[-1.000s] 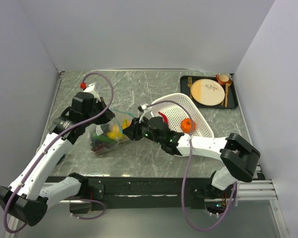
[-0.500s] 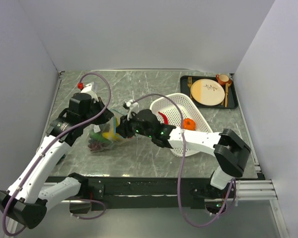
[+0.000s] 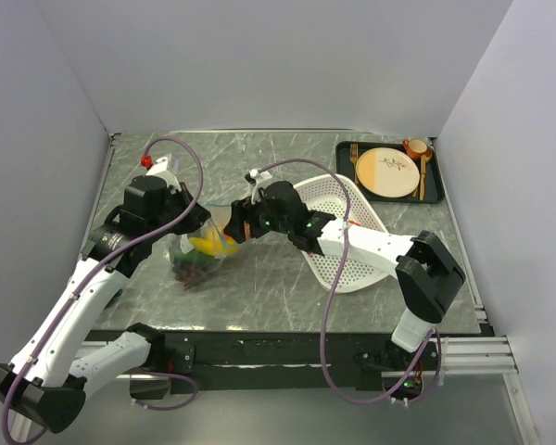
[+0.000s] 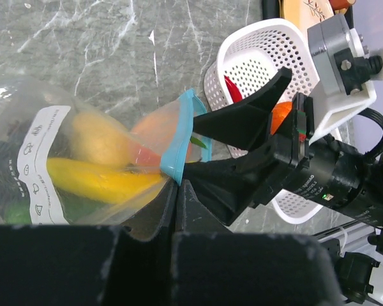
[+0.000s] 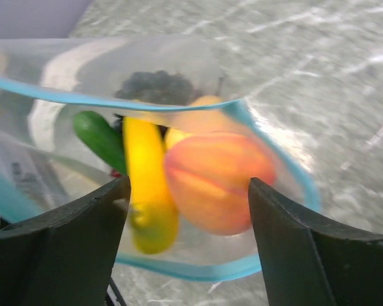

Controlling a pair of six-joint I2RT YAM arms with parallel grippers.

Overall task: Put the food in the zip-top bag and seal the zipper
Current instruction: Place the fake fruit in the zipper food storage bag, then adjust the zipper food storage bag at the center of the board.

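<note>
The zip-top bag (image 3: 196, 258) lies left of centre, its mouth held up and open. My left gripper (image 3: 193, 220) is shut on the teal zipper (image 4: 184, 137) at the mouth's edge (image 4: 177, 185). My right gripper (image 3: 237, 225) is open at the mouth (image 5: 188, 191), one finger on each side of the peach (image 5: 217, 178), which sits just inside the zipper (image 5: 198, 271). A banana (image 5: 147, 185), a green piece (image 5: 99, 140), grapes (image 5: 156, 86) and a lemon (image 4: 92, 137) lie deeper in the bag. A red chili (image 4: 233, 89) and an orange tomato (image 4: 281, 118) sit in the white basket (image 4: 255, 57).
The white perforated basket (image 3: 352, 246) lies right of the bag, under my right arm. A dark tray (image 3: 345, 167) at the back right holds a beige plate (image 3: 387, 172), a cup and cutlery. Walls close in the table on the left, back and right.
My right gripper opened at the bag's mouth, and the peach now sits in the mouth. The basket shifted and settled. My left gripper kept its hold and lifted the mouth slightly.
</note>
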